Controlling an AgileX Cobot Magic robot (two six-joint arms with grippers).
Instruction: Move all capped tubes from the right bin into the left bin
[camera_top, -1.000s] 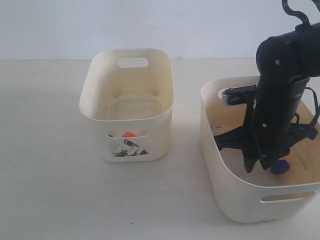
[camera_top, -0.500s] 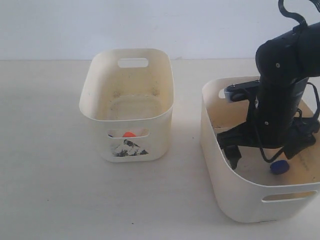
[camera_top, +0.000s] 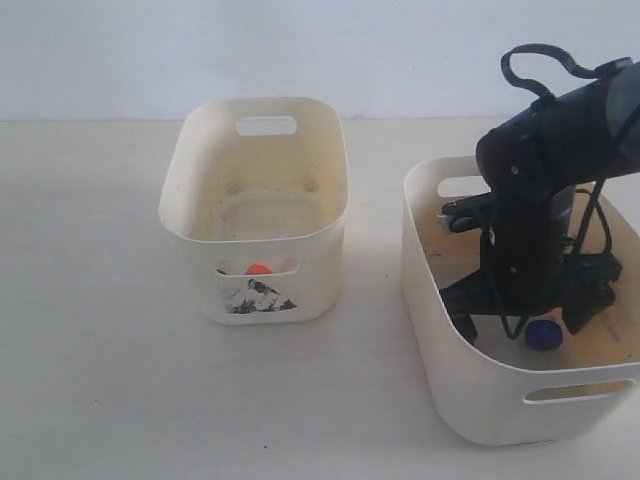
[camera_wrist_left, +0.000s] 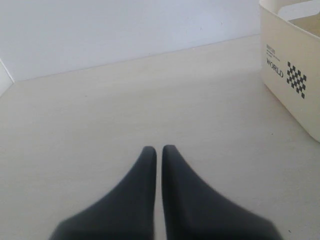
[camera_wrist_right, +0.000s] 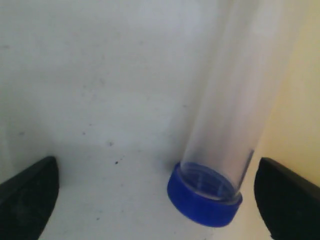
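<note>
A clear capped tube with a dark blue cap (camera_wrist_right: 204, 196) lies on the floor of the right bin (camera_top: 470, 395); its cap (camera_top: 542, 335) shows in the exterior view. My right gripper (camera_top: 523, 328) reaches down into this bin, open wide, with the tube between its spread fingers (camera_wrist_right: 27, 197) and nearer one of them, untouched. The left bin (camera_top: 320, 275) bears the mountain picture, and an orange-red cap (camera_top: 259, 269) shows through its front slot. My left gripper (camera_wrist_left: 159, 150) is shut and empty above the bare table, out of the exterior view.
In the left wrist view, a cream tub wall (camera_wrist_left: 292, 95) printed with "WORLD" and a checker mark stands to one side. A pale wall (camera_top: 300, 50) runs behind the table. The right arm's cable (camera_top: 540, 55) loops above the right bin.
The right gripper went from partly open beside the blue cap to wide open. The arm leaned left and lower in the bin. The blue cap shifted slightly left.
</note>
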